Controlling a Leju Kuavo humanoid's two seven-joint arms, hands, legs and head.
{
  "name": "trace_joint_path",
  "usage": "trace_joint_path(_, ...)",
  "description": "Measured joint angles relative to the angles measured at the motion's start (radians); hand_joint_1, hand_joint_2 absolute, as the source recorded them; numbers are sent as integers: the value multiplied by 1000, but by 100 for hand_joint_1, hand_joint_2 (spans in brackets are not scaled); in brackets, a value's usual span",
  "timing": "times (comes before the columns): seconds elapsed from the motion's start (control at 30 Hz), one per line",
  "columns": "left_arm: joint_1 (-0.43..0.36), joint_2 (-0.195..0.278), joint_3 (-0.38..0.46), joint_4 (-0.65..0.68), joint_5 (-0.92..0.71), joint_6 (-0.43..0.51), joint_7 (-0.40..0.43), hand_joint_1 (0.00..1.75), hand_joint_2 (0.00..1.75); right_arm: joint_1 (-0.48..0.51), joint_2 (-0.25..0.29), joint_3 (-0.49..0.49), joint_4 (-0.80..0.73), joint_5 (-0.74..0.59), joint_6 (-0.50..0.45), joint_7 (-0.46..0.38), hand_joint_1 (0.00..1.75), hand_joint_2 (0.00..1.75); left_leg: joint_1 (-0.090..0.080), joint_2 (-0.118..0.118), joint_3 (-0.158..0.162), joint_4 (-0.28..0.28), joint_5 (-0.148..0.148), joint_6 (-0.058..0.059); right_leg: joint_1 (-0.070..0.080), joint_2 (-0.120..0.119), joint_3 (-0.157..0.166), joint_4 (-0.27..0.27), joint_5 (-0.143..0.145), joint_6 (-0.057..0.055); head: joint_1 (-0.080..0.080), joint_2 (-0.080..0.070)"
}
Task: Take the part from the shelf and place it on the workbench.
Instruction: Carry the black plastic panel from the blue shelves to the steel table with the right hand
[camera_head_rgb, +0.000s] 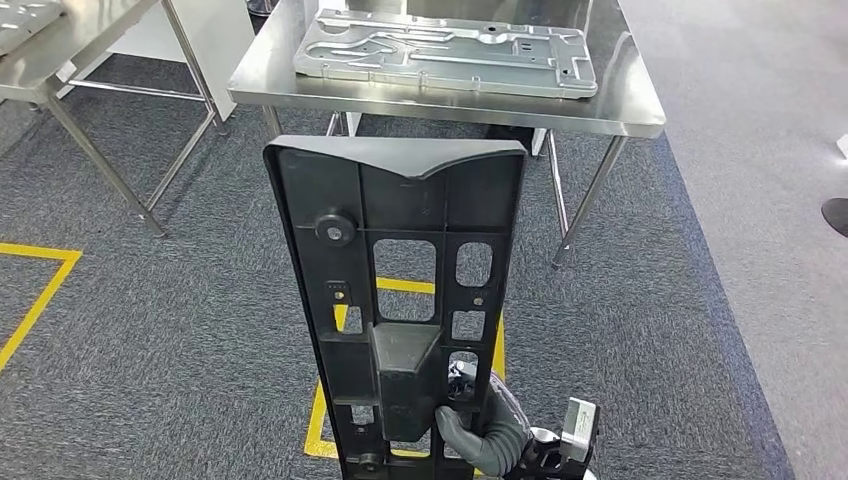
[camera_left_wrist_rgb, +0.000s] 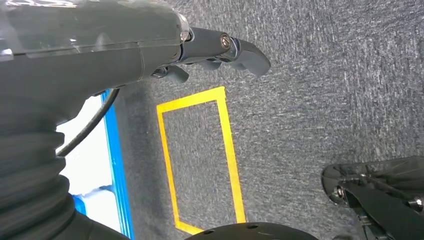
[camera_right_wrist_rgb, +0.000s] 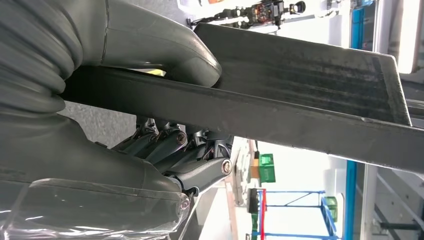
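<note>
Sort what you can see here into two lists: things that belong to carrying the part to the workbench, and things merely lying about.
Belongs to the job:
black plastic part, held upright
right hand, gripping the part's lower edge
steel workbench ahead

Just lying about:
grey metal panel on the workbench
second steel table, far left
yellow floor tape
left hand, hanging over the carpet, holding nothing

Setting: you are in a factory workshop. Evidence: stainless steel workbench (camera_head_rgb: 640, 110) bearing a stamped metal panel (camera_head_rgb: 450, 50); grey carpet floor (camera_head_rgb: 200, 330) with yellow tape markings (camera_left_wrist_rgb: 227, 150); blue racking (camera_right_wrist_rgb: 295, 212) behind.
</note>
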Motion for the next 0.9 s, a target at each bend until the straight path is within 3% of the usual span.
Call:
trace_joint_path(0.03,0,0,0,0,0,0,0,0,175,0,-1,0,0,0,1,0,141,175,-3,5,1,0,-1,1,1,0,-8,13,6,-3,0,0)
trace_joint_path(0.07,0,-1,0,0,0,0,0,0,175,0,-2,1,1,-1,1,0,141,175,-5,10,2,1,-2,2,2,-1,6,-19,33,-7,0,0)
trace_joint_path(0.17,0,-3,0,0,0,1,-1,0,175,-5,-4,2,0,-3,2,0,141,175,-12,25,10,1,-6,-1,15,-37,105,-226,125,-31,0,0)
trace_joint_path(0.23,1,-4,0,0,0,2,-1,0,175,-9,-4,3,0,-4,3,0,141,175,-14,36,11,2,-8,-8,25,-52,125,-278,135,-39,0,0)
trace_joint_path(0.33,2,-3,1,-1,1,3,-1,0,175,-10,-5,6,-1,-6,3,1,141,175,-15,41,11,9,-19,-24,18,-26,124,-286,145,-46,0,0)
trace_joint_path(0.4,1,-2,1,-2,1,3,-2,0,175,-13,-5,9,-1,-8,4,2,141,175,-14,14,-17,77,-64,-36,10,-10,126,-293,152,-53,0,0)
trace_joint_path(0.47,1,-2,1,-2,1,3,-3,0,175,-14,-5,11,0,-9,4,5,141,175,-10,-5,-78,213,-131,-45,10,6,123,-293,154,-56,0,0)
trace_joint_path(0.5,2,-2,1,-2,1,3,-4,0,175,-14,-5,12,0,-10,3,8,141,175,-9,-6,-104,269,-149,-48,10,14,122,-291,154,-57,0,0)
trace_joint_path(0.53,2,-2,1,-2,0,3,-4,0,175,-13,-5,12,0,-10,3,10,141,175,-7,-7,-116,293,-147,-51,10,22,122,-290,154,-57,0,0)
trace_joint_path(0.57,2,-2,1,-2,0,3,-4,0,175,-13,-5,12,0,-10,2,13,141,175,-5,-7,-109,275,-125,-53,9,29,123,-288,153,-56,0,0)
trace_joint_path(0.63,1,-2,1,-2,-1,3,-5,0,175,-11,-5,12,-1,-10,0,16,141,175,2,-11,-50,145,-53,-57,8,40,125,-284,149,-50,0,0)
trace_joint_path(0.7,0,-2,1,-2,-1,3,-6,0,175,-9,-5,11,-3,-10,0,18,141,175,6,-21,-2,36,-15,-49,10,48,122,-275,145,-40,0,0)
trace_joint_path(0.83,-2,-4,1,-2,-2,3,-7,0,175,-5,-5,11,-7,-9,-1,18,141,175,2,-26,4,11,-10,-17,11,49,114,-268,140,-19,0,0)
trace_joint_path(0.9,-2,-5,1,-2,-2,4,-8,0,175,-4,-5,11,-10,-7,-1,18,141,175,4,-22,4,6,-6,-5,9,33,89,-209,101,-9,0,0)
